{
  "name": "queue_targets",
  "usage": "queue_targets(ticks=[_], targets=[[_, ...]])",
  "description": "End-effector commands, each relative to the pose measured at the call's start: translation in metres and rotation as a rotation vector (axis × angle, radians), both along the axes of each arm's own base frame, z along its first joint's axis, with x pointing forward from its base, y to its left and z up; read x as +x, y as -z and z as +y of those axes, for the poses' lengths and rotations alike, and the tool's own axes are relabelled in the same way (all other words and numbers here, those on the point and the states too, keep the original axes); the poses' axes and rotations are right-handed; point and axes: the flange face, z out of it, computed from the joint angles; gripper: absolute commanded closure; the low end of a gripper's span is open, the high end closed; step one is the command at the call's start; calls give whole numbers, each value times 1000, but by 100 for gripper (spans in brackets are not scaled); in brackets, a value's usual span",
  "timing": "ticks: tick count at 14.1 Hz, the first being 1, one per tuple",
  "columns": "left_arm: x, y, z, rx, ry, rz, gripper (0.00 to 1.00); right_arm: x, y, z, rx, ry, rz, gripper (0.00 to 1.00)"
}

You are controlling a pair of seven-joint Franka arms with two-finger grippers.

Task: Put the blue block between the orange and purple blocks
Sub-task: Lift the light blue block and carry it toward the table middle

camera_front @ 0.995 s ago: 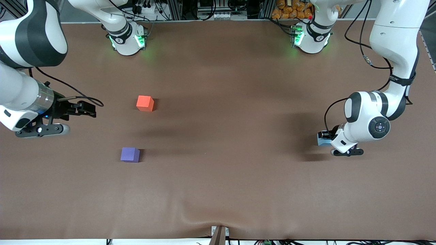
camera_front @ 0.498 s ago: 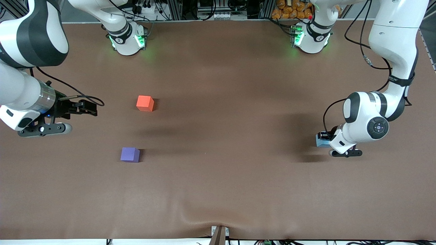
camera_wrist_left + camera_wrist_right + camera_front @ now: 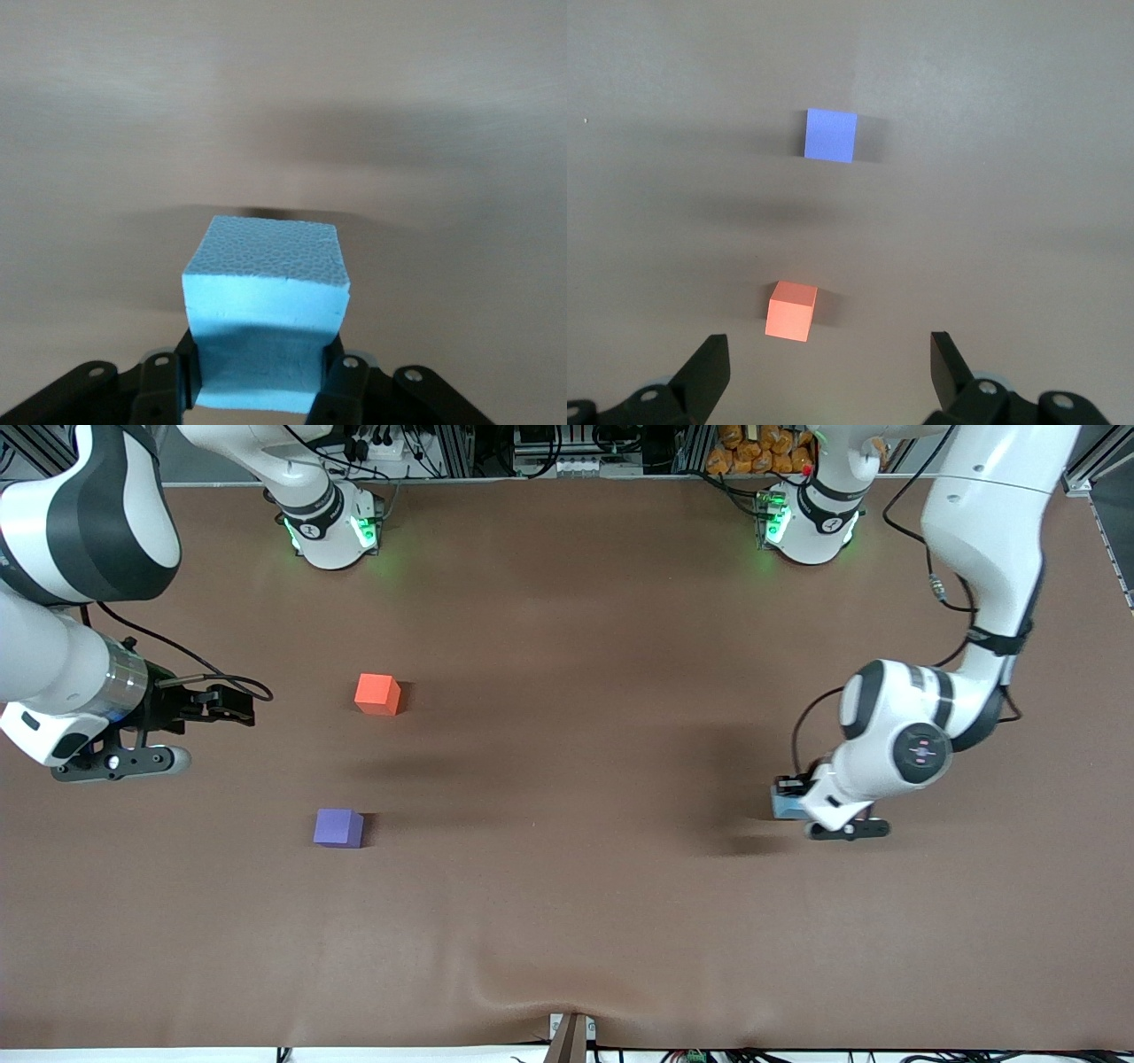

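Blue block [image 3: 263, 305] pinched in left gripper [image 3: 791, 802] jaws, well apart from orange block [image 3: 376, 693]; we judge carry and placing remain. Right gripper [image 3: 828, 372] jaws spread, waiting.

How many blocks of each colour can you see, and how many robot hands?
Blue block: 1, held shut in the left gripper
Orange block: 1, on the table
Purple block: 1, on the table, nearer the front camera than the orange one
Grippers: 2, with the right gripper open, waiting
Total: 3 blocks, 2 grippers
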Motion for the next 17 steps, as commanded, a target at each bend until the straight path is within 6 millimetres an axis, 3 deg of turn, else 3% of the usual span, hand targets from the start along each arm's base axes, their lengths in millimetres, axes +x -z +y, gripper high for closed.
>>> queue_targets(ticks=[1,5,10,14,17], targets=[[4,-2,-69,-61,-98,12,84,0,7,5,9,-2,16,0],[-7,-9,-175,-103,-225,16,84,2,10,8,10,-6,13,0],[-33,4,-286,-137,-261,26,84,2,9,27,14,-36,-4,0],[-68,3,-365,-176,-253,10,84,7,35,77,32,-102,-3,0],[-99,8,-403,-207,-197,-10,84,12,55,98,30,-116,2,0]])
